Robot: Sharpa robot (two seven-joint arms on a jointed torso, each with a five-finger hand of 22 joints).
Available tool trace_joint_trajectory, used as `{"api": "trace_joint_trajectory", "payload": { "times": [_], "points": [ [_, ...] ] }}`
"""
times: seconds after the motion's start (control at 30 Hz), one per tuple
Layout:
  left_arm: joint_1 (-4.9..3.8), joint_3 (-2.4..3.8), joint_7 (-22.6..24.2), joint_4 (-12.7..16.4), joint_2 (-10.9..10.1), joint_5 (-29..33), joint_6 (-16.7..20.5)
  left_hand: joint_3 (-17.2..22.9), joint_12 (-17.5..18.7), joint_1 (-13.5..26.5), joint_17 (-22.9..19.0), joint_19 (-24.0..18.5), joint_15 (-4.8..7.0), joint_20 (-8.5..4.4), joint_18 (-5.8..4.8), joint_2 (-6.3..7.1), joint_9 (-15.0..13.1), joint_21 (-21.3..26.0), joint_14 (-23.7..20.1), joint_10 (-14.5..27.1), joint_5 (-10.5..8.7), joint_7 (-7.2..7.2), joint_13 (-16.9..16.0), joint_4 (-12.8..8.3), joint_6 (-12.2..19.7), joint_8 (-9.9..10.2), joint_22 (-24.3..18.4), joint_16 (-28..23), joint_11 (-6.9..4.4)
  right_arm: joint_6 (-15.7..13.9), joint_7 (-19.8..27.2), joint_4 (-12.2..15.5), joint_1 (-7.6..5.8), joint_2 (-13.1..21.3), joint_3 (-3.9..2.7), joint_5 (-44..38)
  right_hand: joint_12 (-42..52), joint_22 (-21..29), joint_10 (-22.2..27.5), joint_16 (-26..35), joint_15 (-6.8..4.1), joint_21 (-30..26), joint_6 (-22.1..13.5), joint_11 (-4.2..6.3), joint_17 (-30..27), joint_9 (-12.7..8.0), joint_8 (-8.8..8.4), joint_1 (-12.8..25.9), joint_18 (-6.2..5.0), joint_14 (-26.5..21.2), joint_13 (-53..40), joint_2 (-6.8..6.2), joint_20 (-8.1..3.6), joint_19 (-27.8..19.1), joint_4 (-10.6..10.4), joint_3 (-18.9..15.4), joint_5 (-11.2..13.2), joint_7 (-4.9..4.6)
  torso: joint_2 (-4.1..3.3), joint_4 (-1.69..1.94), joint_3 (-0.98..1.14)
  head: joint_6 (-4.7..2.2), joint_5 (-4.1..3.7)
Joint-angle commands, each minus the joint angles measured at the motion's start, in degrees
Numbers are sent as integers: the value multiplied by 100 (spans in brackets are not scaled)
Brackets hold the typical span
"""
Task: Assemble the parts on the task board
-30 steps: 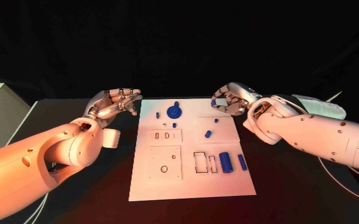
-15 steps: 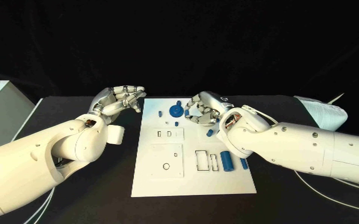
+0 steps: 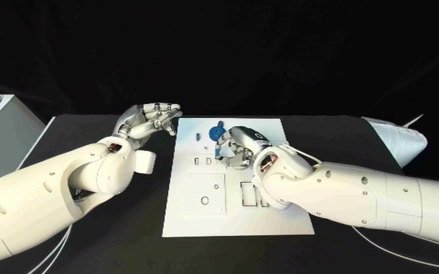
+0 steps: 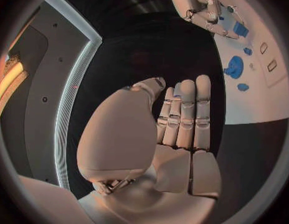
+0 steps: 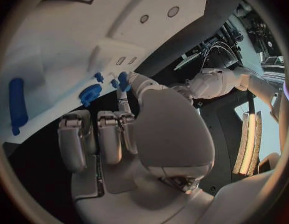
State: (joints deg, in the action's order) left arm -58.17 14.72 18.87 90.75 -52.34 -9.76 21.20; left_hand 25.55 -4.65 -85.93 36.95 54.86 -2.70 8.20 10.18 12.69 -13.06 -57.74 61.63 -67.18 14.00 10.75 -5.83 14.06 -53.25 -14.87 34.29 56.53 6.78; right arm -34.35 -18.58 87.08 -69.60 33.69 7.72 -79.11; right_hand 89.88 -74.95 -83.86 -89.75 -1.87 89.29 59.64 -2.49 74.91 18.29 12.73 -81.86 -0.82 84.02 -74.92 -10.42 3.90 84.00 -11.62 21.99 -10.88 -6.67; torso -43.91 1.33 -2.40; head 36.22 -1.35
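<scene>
Right hand [image 3: 240, 147] over the middle of the task board [image 3: 275, 220], fingers curled, thumb tip touching a small blue part [image 5: 123, 80]; a firm pinch cannot be told; left hand [image 3: 148, 120] left of the board, fingers together, empty.

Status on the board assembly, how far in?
Early. Nothing reads as clearly seated. In hand: the right robot hand is over the task board, holding a small blue part at its fingertips, near the round blue part. The left robot hand hovers off the board, empty. Left: that part, and the board's rectangular slots look open.
</scene>
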Motion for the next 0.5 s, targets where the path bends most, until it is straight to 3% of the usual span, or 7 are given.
{"api": "trace_joint_trajectory", "payload": {
  "times": [0.03,0.5],
  "points": [
    [-2,-2,-3,4,16,-11,-61,42,-32,59,-8,-40,-5,3,38,8,-8,-23,-53,19,-23,-1,-11,4,18,-23,7,24,10,4,-407,6,40,-98,6,-260,12,-1396,-614,-25,-3,-36,20,22,1509,-4,28,112,49,598,-1508,3,6,546,-24,26,-25,-11,-5,1,-2,29,-3],
    [-2,-9,-12,4,12,-11,-69,42,-32,59,-8,-40,-5,3,38,8,-8,-23,-53,19,-23,-1,-11,4,18,-23,7,24,10,50,-936,-96,132,-324,29,-751,12,-1378,-614,-25,1,-54,7,23,1509,6,61,298,43,598,-1508,-74,14,538,-89,-15,-19,-8,-4,-1,-2,70,-7]
  ]
}}
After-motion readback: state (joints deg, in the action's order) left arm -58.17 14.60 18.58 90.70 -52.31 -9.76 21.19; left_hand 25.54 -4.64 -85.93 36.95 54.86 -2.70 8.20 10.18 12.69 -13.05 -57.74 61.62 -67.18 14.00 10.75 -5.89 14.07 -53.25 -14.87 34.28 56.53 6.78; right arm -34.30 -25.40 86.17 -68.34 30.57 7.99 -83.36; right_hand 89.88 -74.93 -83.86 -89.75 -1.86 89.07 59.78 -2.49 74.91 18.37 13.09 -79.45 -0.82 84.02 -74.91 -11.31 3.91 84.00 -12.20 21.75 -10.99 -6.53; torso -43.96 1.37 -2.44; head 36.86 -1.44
